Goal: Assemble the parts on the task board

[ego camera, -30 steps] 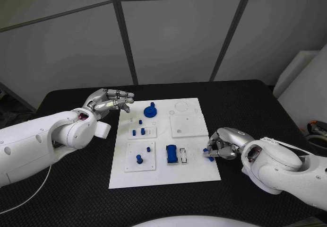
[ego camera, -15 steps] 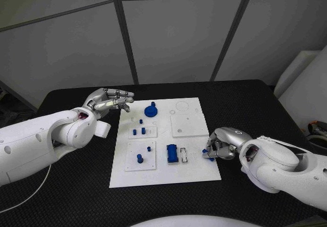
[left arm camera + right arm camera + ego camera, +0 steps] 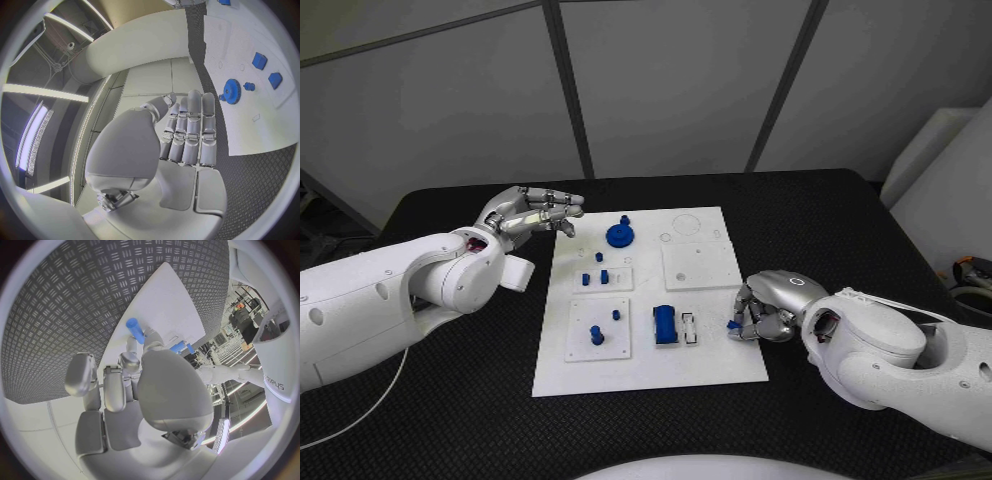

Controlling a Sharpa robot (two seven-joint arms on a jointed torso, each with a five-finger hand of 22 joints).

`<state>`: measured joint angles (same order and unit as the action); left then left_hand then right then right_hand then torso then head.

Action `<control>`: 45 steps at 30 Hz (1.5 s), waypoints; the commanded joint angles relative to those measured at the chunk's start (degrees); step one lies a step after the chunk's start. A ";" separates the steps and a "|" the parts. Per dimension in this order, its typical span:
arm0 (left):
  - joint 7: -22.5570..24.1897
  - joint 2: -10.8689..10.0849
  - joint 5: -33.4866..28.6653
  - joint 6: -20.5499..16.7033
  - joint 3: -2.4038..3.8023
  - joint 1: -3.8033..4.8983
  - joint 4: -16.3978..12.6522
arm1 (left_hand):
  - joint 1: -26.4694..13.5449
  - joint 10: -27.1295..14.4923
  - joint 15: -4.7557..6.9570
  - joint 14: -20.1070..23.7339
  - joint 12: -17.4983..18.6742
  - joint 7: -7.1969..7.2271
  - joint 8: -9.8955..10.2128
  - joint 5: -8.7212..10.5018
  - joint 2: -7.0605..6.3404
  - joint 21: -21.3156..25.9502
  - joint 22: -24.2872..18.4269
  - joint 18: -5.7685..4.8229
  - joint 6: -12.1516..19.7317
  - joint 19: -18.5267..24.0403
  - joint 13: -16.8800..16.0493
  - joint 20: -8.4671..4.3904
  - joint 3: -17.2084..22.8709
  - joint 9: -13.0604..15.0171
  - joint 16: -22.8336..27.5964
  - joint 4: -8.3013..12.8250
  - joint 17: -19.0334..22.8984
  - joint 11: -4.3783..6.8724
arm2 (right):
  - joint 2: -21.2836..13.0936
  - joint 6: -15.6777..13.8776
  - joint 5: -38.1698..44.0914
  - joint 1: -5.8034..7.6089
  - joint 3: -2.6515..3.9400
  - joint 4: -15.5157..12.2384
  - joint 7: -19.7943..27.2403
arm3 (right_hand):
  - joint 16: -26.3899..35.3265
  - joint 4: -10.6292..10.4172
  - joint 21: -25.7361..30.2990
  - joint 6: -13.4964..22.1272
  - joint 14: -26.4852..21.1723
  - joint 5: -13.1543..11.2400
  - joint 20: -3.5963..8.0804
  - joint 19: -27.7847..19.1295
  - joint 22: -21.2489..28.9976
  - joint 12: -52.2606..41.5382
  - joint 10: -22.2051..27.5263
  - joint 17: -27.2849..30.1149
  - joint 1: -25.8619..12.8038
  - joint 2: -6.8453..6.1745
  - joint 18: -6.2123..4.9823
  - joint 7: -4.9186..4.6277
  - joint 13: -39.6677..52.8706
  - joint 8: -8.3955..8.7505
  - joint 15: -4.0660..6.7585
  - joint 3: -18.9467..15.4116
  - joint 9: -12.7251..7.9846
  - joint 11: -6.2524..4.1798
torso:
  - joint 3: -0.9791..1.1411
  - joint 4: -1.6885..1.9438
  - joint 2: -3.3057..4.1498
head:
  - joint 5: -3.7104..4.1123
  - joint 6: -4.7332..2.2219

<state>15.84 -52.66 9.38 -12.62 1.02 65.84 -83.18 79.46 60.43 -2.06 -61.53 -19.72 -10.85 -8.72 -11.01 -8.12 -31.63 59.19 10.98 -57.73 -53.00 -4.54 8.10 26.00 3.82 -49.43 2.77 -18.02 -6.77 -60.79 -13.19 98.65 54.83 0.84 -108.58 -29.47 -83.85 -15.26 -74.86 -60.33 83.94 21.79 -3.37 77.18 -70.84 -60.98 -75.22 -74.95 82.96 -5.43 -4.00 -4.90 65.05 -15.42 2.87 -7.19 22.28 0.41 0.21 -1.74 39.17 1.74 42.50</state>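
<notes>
The white task board [image 3: 704,368] lies in the middle of the black table. On it are a blue gear [image 3: 617,236], a blue block [image 3: 665,325] and a few small blue pegs [image 3: 596,336]. My right hand [image 3: 769,303] hovers at the board's right edge and pinches a small blue peg [image 3: 734,325] in its fingertips. In the right wrist view that peg [image 3: 134,330] sticks out beyond the fingers over the board [image 3: 169,305]. My left hand [image 3: 531,212] hangs by the board's far left corner, fingers nearly straight and holding nothing. The left wrist view shows the gear [image 3: 232,91] beyond those fingers [image 3: 189,134].
A white square inset [image 3: 698,267] sits on the board's right half, with a narrow white slot piece [image 3: 688,327] beside the blue block. Black table surface [image 3: 459,400] surrounds the board. Grey wall panels stand behind the table's far edge.
My right hand has edged slightly inward over the board's right edge, carrying the blue peg. The left hand has not moved.
</notes>
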 commanded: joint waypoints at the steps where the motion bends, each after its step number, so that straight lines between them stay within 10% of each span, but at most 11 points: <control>1: 0.30 -0.02 -0.08 0.58 0.04 0.06 -0.13 | -0.34 -0.47 -0.48 0.09 -0.31 0.03 -0.20 0.10 0.02 0.37 -0.05 -0.56 0.21 0.27 -0.02 0.28 -0.44 0.00 0.33 -0.02 0.05 -0.04 | 0.37 6.17 1.25 -0.80 -0.78 0.63 -1.35 | 0.10 0.35 0.15 0.03 3.89 3.72 0.25 -0.04 -0.18 0.44 0.53 -5.21 1.73 0.49 -0.63 0.18 -0.05 0.39 0.58 1.05 -0.22 -0.17 | 0.02 0.07 -0.01 | -0.07 -0.05; 8: 0.32 0.05 -0.08 0.57 0.04 0.03 -0.07 | -0.33 -0.50 -0.48 0.10 -0.32 0.03 -0.20 0.10 0.03 0.39 -0.07 -0.56 0.23 0.26 -0.02 0.28 -0.45 0.00 0.34 -0.01 0.06 -0.04 | 0.56 4.48 0.34 -0.80 -0.77 -0.08 -1.75 | -0.35 0.46 -0.48 -1.16 4.11 12.23 0.62 0.67 -1.03 0.16 -0.03 -6.06 4.49 1.36 -0.43 0.76 0.31 0.21 0.99 4.24 -0.23 -0.72 | 0.02 0.05 0.00 | -0.14 -0.22; 32: 0.26 0.16 -0.08 0.51 0.04 0.01 -0.11 | -0.33 -0.50 -0.48 0.10 -0.32 0.03 -0.20 0.10 0.03 0.39 -0.07 -0.56 0.23 0.26 -0.02 0.28 -0.45 0.00 0.34 -0.01 0.06 -0.04 | 3.18 -12.12 -10.50 -0.61 -0.65 -2.55 -2.92 | -1.90 -1.07 -2.64 -2.26 4.68 12.00 1.18 2.44 -3.68 -2.85 -2.52 -8.44 3.29 0.22 0.16 1.51 2.88 -0.57 1.51 9.25 0.48 -1.32 | 0.05 0.00 0.19 | -0.69 -0.39; 45: 0.23 0.17 -0.08 0.61 0.04 0.01 -0.17 | -0.33 -0.50 -0.48 0.10 -0.32 0.03 -0.20 0.10 0.03 0.39 -0.07 -0.56 0.23 0.26 -0.02 0.28 -0.45 0.00 0.34 -0.01 0.06 -0.04 | 6.24 -12.02 -15.82 -0.59 -0.64 -0.83 -3.17 | -2.40 -1.33 -3.17 -2.58 4.84 11.86 1.28 2.86 -4.34 -4.27 -3.46 -9.20 1.07 0.01 0.29 1.75 4.09 -0.87 1.64 10.38 0.80 -1.49 | 0.03 -0.01 0.11 | -0.76 -0.24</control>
<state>15.83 -52.52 9.38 -12.61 1.02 65.79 -83.21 79.47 60.43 -2.06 -61.53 -19.72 -10.84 -8.71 -11.01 -8.13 -31.63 59.21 10.98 -57.73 -53.00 -4.54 8.10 26.00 3.82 -49.43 2.77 -18.04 -6.77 -54.72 -23.98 85.26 54.17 0.20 -109.50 -32.40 -86.13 -16.59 -77.84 -62.09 84.04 33.91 -2.15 79.68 -74.95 -65.14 -78.33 -74.92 84.61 -5.46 -4.00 -3.75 69.07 -16.02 4.23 2.97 22.44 -1.04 0.21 -1.72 39.33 0.98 42.25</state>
